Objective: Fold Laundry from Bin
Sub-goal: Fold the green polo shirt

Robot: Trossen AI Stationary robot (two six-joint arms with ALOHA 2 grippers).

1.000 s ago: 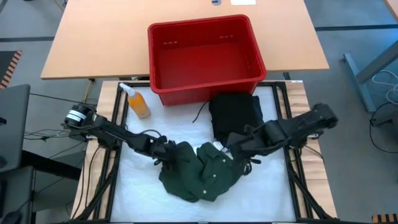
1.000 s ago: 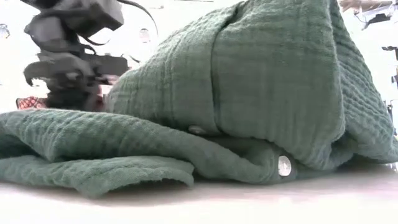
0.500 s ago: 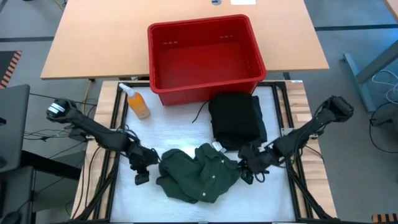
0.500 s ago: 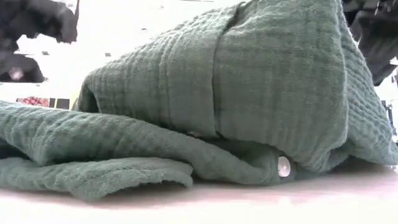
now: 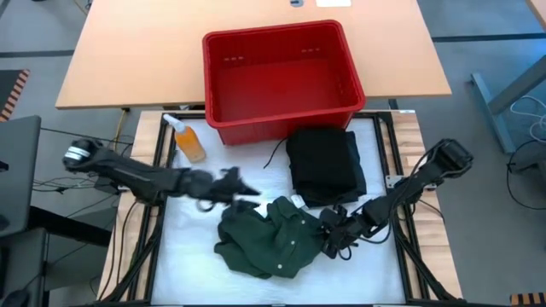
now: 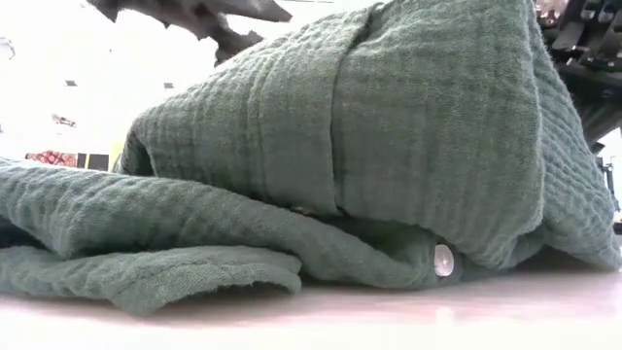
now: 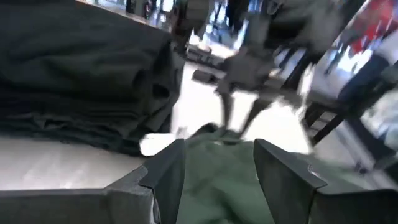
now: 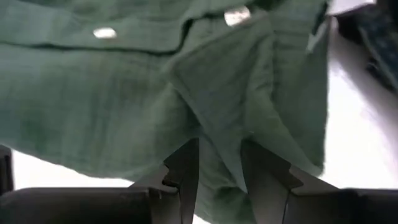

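Crumpling green shirt (image 5: 269, 240) hiding right tool (image 5: 331, 242)

This looks like a robot lab or workshop. Two dark robot arms are fixed at the sides of a white tabletop (image 5: 183, 264) with black metal rails. Behind it stands a plain wooden desk (image 5: 128, 60). The floor (image 5: 486, 34) is grey, and loose cables (image 5: 525, 115) lie on it beside a metal stand.

We see a rumpled green shirt (image 6: 389, 146) heaped on the pale desk (image 6: 389, 316), a white button (image 6: 444, 260) at five o'clock.
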